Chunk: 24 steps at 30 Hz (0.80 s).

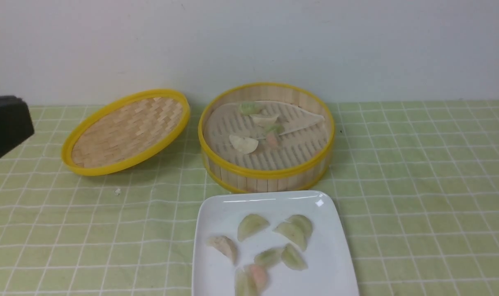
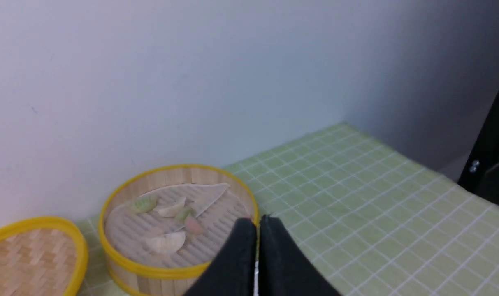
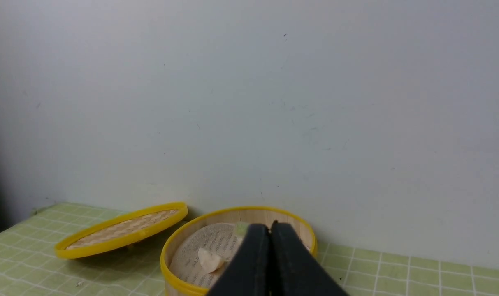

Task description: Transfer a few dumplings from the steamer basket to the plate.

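Judging by how things lie, the transfer looks largely done. Seven or eight small crescent-shaped, translucent dumplings [image 1: 252,225], mostly pale green with one pinkish and one whitish, lie scattered on the glossy white square plate [image 1: 216,205]. "A few" therefore seems already met.

Five more lie on the slatted floor and whitish paper liner [image 1: 302,119] of the round bamboo steamer basket [image 1: 265,172] with yellow rims: two green, two whitish, one pink. Its shallow woven, yellow-rimmed lid [image 1: 126,131] is off and tilted on the green-checked bench [image 1: 418,185] just beside it.

The left end effector [image 2: 257,224] is clenched with its black fingers pressed together and nothing between them. The basket sits just ahead of and below its tips. The right end effector [image 3: 270,230] is likewise clenched and empty, with the basket ahead of and beneath it and the lid further off to one side. The plate shows in neither wrist view, so neither end effector hangs over it.

What is left, if anything, is probably optional: one more pick from the basket, or simply stopping with both arms held clear.
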{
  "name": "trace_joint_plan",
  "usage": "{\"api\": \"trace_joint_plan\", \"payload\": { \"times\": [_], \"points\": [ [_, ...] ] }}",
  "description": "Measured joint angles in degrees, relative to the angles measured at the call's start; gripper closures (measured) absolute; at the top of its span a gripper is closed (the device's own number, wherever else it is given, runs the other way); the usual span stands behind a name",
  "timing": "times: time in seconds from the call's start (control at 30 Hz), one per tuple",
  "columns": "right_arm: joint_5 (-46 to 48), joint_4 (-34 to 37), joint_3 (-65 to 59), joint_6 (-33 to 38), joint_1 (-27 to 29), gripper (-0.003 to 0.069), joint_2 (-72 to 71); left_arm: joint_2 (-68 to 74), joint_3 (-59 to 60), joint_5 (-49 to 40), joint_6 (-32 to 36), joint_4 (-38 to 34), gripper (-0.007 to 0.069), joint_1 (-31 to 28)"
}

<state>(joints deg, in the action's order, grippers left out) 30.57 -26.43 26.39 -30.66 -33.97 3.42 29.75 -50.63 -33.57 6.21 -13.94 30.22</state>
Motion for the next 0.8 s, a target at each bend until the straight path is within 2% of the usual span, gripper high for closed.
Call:
{"api": "trace_joint_plan", "payload": {
  "times": [0.37, 0.53, 0.67, 0.8],
  "points": [
    [0.0, 0.0, 0.0, 0.1, 0.0, 0.0673, 0.0, -2.8, 2.8, 1.1, 0.4, 0.0, 0.0631, 0.0],
    [-0.1, -0.1, 0.0, 0.1, 0.0, 0.0673, 0.0, -3.4, 4.8, 2.6, 0.4, 3.2, 0.0631, -0.5],
    [-0.1, -0.1, 0.0, 0.1, 0.0, 0.0673, 0.0, -7.3, 12.1, 6.3, 0.4, 4.0, 0.0631, -6.4],
    [-0.1, -0.1, 0.0, 0.1, 0.0, 0.0673, 0.0, -14.3, 23.5, 9.6, 1.0, 4.5, 0.0631, -15.6]
  ]
}}
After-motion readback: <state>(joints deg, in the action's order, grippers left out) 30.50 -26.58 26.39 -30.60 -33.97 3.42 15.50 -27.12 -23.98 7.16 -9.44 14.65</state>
